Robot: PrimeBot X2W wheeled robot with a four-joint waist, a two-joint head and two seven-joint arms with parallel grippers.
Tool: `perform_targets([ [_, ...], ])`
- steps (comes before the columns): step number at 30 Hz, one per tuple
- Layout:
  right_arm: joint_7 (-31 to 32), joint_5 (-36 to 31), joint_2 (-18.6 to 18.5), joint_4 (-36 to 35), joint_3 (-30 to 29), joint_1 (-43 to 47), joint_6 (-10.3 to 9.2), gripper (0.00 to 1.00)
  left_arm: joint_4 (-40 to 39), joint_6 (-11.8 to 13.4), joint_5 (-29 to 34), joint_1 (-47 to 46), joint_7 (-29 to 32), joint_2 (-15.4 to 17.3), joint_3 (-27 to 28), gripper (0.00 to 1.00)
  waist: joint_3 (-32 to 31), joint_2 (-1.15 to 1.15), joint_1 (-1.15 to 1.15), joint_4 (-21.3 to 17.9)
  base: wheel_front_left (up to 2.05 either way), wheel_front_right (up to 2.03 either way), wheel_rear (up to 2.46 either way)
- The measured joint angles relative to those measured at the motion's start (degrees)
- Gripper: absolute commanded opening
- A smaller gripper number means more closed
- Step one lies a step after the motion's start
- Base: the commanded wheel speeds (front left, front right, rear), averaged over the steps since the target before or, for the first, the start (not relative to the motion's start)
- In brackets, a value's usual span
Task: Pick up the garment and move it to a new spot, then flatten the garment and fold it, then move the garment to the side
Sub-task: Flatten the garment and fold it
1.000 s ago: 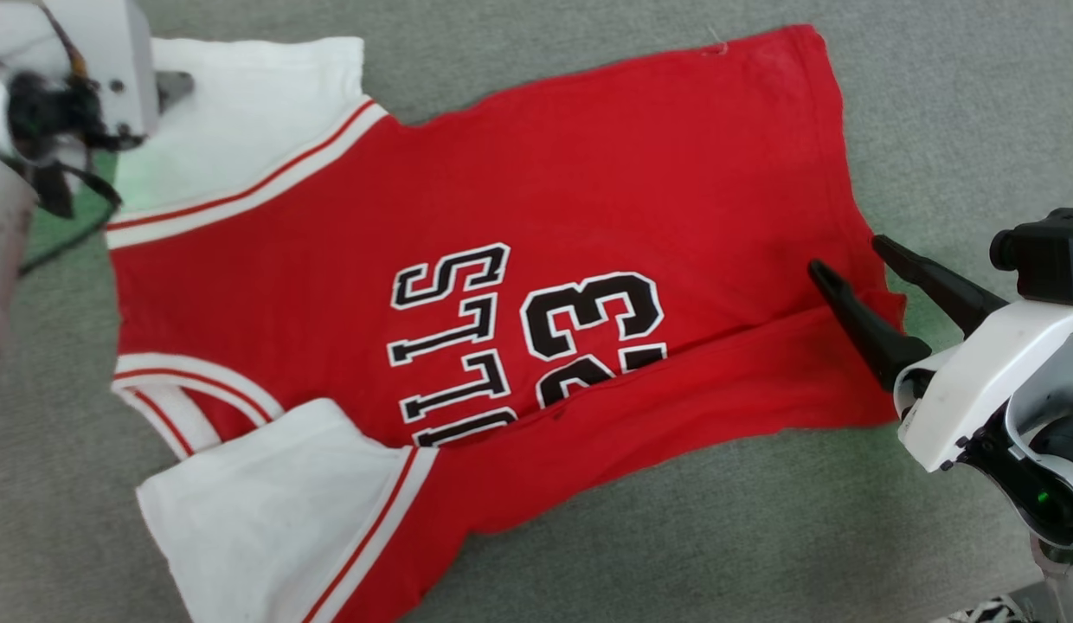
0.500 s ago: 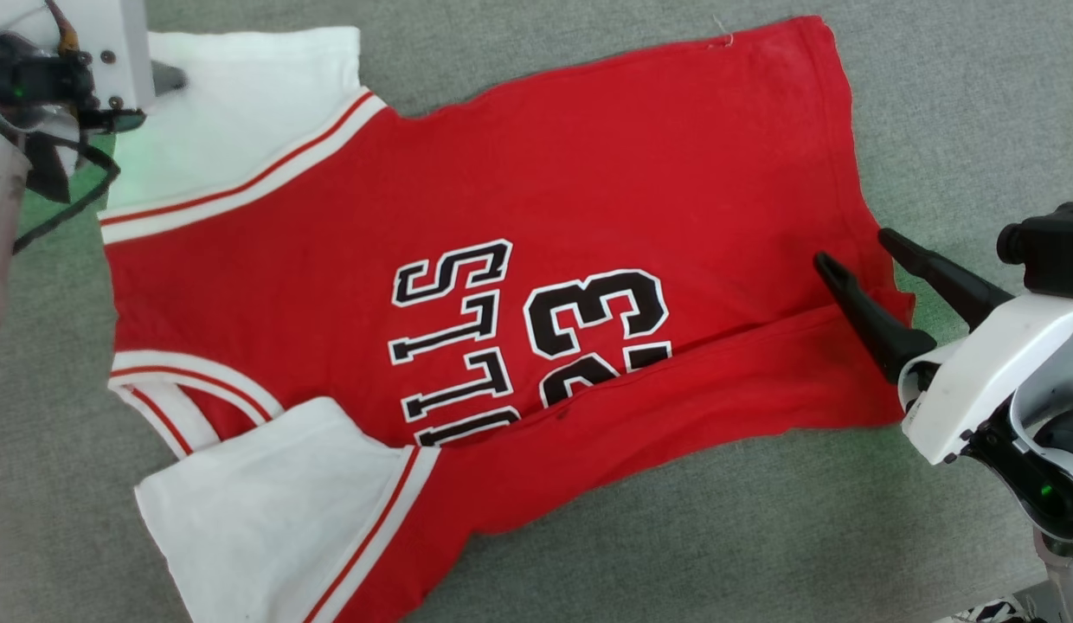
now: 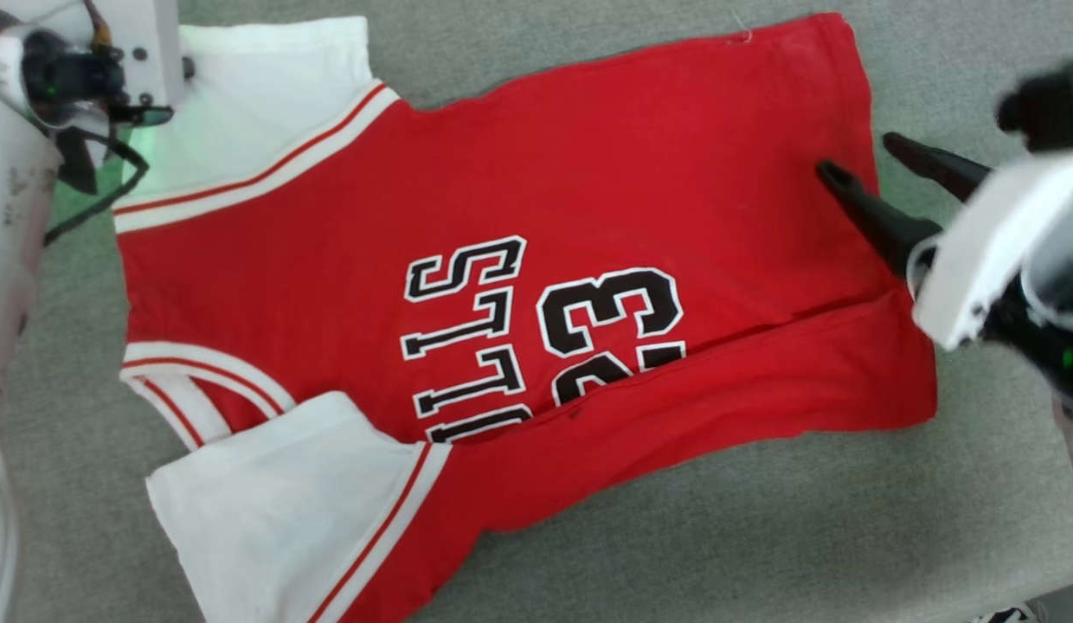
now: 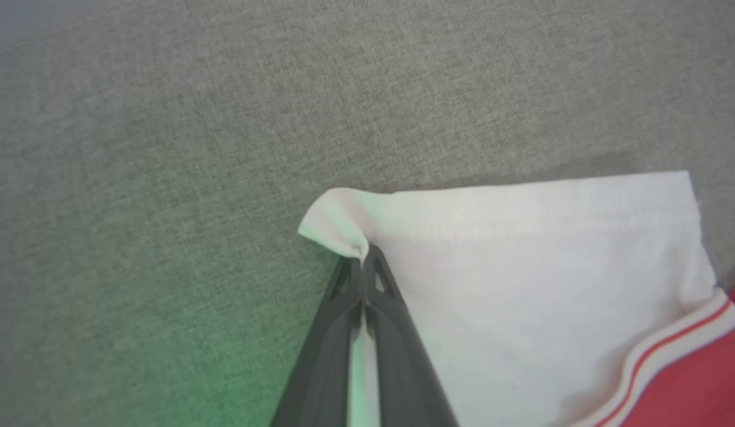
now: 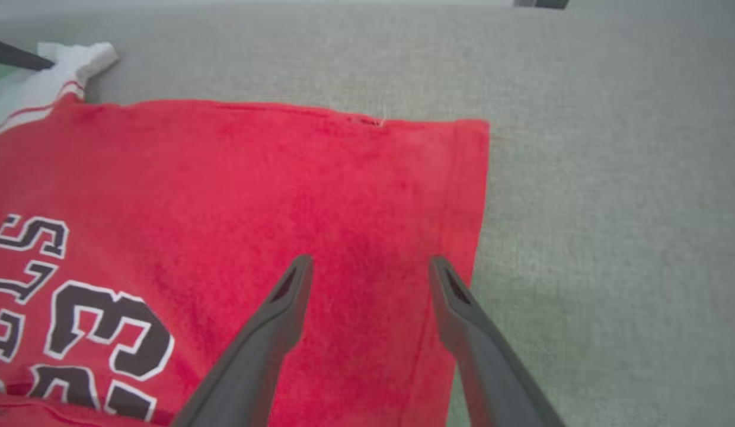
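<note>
The garment (image 3: 519, 173), a red T-shirt with white sleeves and black "23" lettering, lies spread on the grey cloth surface, its near long edge folded up over the numerals. In the left wrist view my left gripper (image 4: 363, 256) is shut on the far corner of a white sleeve (image 4: 521, 279), and the pinched corner curls up. The head view has that arm's body at the top left, over the sleeve (image 3: 260, 95). My right gripper (image 3: 858, 156) stands open over the hem at the right; its fingers straddle the red hem (image 5: 456, 196) in the right wrist view, gripper (image 5: 368, 261).
The grey cloth surface (image 3: 761, 536) runs all round the shirt, with room on the near and right sides. Its edge cuts the lower right corner (image 3: 1056, 597). A small dark object (image 5: 539, 3) sits at the far edge in the right wrist view.
My left gripper has shut on the sleeve corner. The right gripper, still open, has moved farther along the hem, away from the folded near edge. The camera has shifted slightly.
</note>
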Motion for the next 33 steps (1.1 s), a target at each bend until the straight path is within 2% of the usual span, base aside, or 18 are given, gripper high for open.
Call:
perform_targets([
  [2, 3.4, 1.6, -0.2, 3.8, 1.8, -4.0, 0.0, 1.0, 0.1, -0.1, -0.1, 0.0, -0.6, -0.5, -0.1, 0.0, -0.1, 0.0, 0.0, 0.5, 0.0, 0.0, 0.0],
  [5, 5.8, 0.1, -1.0, 10.9, 3.0, -11.8, 0.0, 1.0, 0.1, -0.5, -0.3, 0.0, -1.1, -1.4, -0.2, 0.0, 0.0, 0.0, 0.0, 1.4, 0.0, 0.0, 0.0],
  [11, 7.0, -2.4, -1.2, 25.3, 4.6, -23.1, 0.0, 1.0, 0.3, -1.1, -0.8, -0.6, -1.6, -3.1, -0.4, 0.0, 0.5, 0.0, 0.0, 3.6, 0.0, 0.0, 0.0],
  [17, 9.2, -2.7, -1.3, 35.8, 8.5, -26.7, 0.0, 1.0, 0.6, -1.6, -1.6, -1.2, -2.3, -4.0, -0.6, 0.0, 1.1, 0.0, 0.0, 5.2, 0.0, 0.0, 0.0],
  [23, 8.3, -1.3, -1.6, 40.4, 11.8, -29.2, -0.01, 1.0, 0.0, -2.1, -2.2, -1.5, -2.5, -4.3, -1.1, 0.0, 1.7, 0.0, 0.0, 5.9, 0.0, 0.0, 0.0],
  [24, 8.0, -1.0, -1.6, 41.0, 12.3, -29.6, -0.01, 0.92, -0.1, -2.1, -2.2, -1.5, -2.5, -4.2, -1.2, 0.0, 1.8, 0.0, 0.0, 5.9, 0.0, 0.0, 0.0],
  [26, 7.7, -0.2, -1.8, 41.3, 13.6, -30.2, -0.01, 0.48, -0.3, -2.3, -2.4, -1.5, -2.5, -4.2, -1.4, 0.0, 1.9, 0.0, 0.0, 5.9, 0.0, 0.0, 0.0],
  [27, 6.9, 0.2, -1.9, 41.5, 13.9, -30.4, -0.01, 0.35, -0.3, -2.3, -2.5, -1.6, -2.5, -4.2, -1.5, 0.0, 2.0, 0.0, 0.0, 5.9, 0.0, 0.0, 0.0],
  [28, 6.5, 0.7, -1.9, 41.9, 14.2, -30.6, -0.01, 0.0, -0.3, -2.3, -2.6, -1.6, -2.5, -4.2, -1.6, 0.0, 2.0, 0.0, 0.0, 5.9, 0.0, 0.0, 0.0],
  [33, 4.7, 2.7, -1.9, 43.2, 16.2, -31.8, 0.01, 0.0, -0.5, -2.4, -3.2, -1.8, -2.3, -4.2, -2.0, 0.0, 2.1, 0.0, 0.0, 5.9, 0.0, 0.0, 0.0],
])
